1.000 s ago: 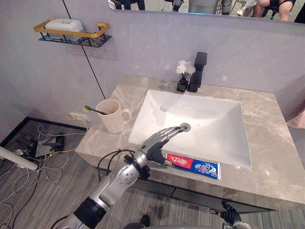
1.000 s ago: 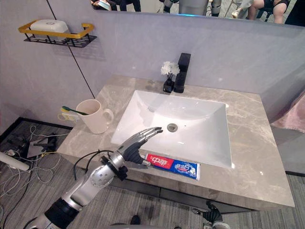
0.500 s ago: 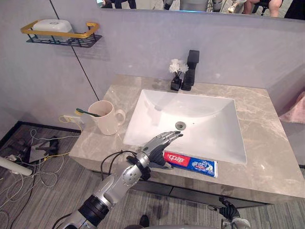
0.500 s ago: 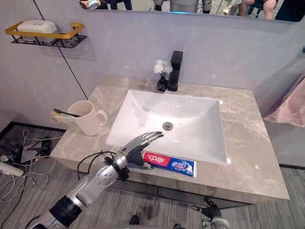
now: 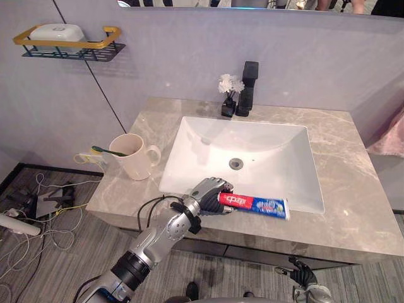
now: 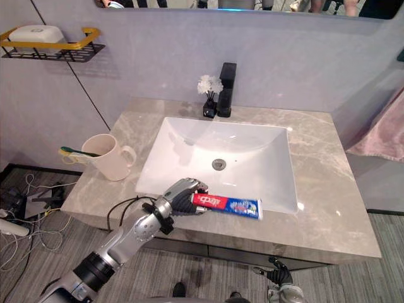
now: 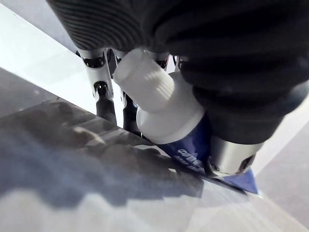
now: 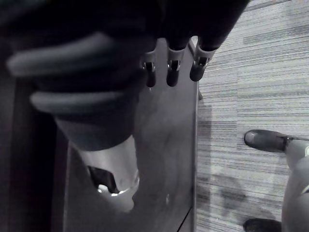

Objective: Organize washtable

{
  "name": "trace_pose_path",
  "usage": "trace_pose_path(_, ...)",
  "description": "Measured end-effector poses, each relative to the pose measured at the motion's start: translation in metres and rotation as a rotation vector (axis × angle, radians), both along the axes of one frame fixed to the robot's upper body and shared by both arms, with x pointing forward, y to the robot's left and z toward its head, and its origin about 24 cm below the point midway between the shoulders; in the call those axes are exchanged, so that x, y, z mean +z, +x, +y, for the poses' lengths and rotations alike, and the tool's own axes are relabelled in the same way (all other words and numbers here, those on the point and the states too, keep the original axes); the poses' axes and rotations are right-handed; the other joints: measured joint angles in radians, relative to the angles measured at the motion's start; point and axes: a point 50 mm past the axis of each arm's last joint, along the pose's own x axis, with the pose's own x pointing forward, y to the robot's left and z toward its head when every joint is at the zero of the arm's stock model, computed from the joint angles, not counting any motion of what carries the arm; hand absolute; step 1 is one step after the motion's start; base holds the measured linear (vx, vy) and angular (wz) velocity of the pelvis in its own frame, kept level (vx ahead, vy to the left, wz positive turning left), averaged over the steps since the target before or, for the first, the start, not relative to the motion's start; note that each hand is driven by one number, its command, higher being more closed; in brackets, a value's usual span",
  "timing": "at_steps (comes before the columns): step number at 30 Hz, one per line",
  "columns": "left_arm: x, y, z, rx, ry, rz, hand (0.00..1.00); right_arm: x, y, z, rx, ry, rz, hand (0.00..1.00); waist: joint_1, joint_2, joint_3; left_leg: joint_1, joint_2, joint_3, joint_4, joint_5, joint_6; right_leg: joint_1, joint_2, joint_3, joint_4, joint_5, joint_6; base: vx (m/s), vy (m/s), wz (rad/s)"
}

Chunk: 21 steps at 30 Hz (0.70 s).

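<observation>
Left hand [image 5: 208, 192]: I see it clenched round the cap end of the toothpaste tube [image 5: 259, 204]. Its wrist view shows the white ribbed cap [image 7: 145, 79] between fingers [image 7: 99, 72] and thumb.
Tube position: it is held along the basin's front edge, overlapping it. The cap end points to my left and the crimped end to my right.
Hidden: the hand covers the tube's neck. I can't tell whether the cap end is lifted off the stone or resting on it.
Right hand [image 5: 303, 274]: it hangs low in front of the cabinet, cut off by the frame edge. In its own wrist view the fingers [image 8: 171, 67] hang relaxed with nothing in them.
Basin [image 5: 265, 151]: white and rectangular, with the drain at its centre.
Mug [image 5: 134, 158]: it stands on the counter's left end, well apart from the tube, with a green toothbrush [image 5: 110, 151] in it. The brush head is hard to make out.
Faucet [image 5: 248, 88]: black, behind the basin, with a small vase of white flowers [image 5: 228, 95] just beside it.
Wall shelf [image 5: 69, 47]: it holds a white soap box [image 5: 57, 31], contents hidden.
Pink cloth [image 5: 388, 136]: cut off at the right edge.
Print: the tube has a red panel near the cap and a blue panel further along, both lettered. At this range I can't make the lettering out reliably.
</observation>
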Motion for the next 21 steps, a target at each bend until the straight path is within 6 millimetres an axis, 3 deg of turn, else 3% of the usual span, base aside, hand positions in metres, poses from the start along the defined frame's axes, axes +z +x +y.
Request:
trace_pose_path(7, -0.001, 0.0, 0.003, 0.027, -0.025, 0.027, 1.0, 0.002, -0.001, -0.007, -0.153, 0.048, -0.045, 0.0, -0.01, 0.008, 0.002, 0.009, 0.005, 0.031, 0.0, -0.005, 0.0, -0.006, 0.001, 0.03, 0.002, 0.0, 0.0, -0.02, -0.001, -0.12)
trace_pose_path(14, -0.002, -0.001, 0.005, 0.079, -0.142, 0.079, 1.0, 0.004, -0.017, -0.029, -0.347, 0.036, -0.065, 0.0, -0.013, 0.011, 0.001, 0.009, 0.011, 0.068, 0.0, -0.015, -0.002, -0.024, 0.003, 0.073, 0.005, 0.002, 0.002, -0.02, -0.003, -0.16)
trace_pose_path(21, 0.008, 0.003, 0.005, 0.141, -0.263, 0.082, 1.0, 0.032, -0.023, -0.075, -0.593, -0.066, -0.218, 0.0, -0.013, 0.013, 0.0, 0.004, 0.011, 0.111, 0.016, -0.037, 0.005, -0.046, 0.0, 0.121, 0.021, 0.003, 0.005, 0.01, 0.006, -0.18)
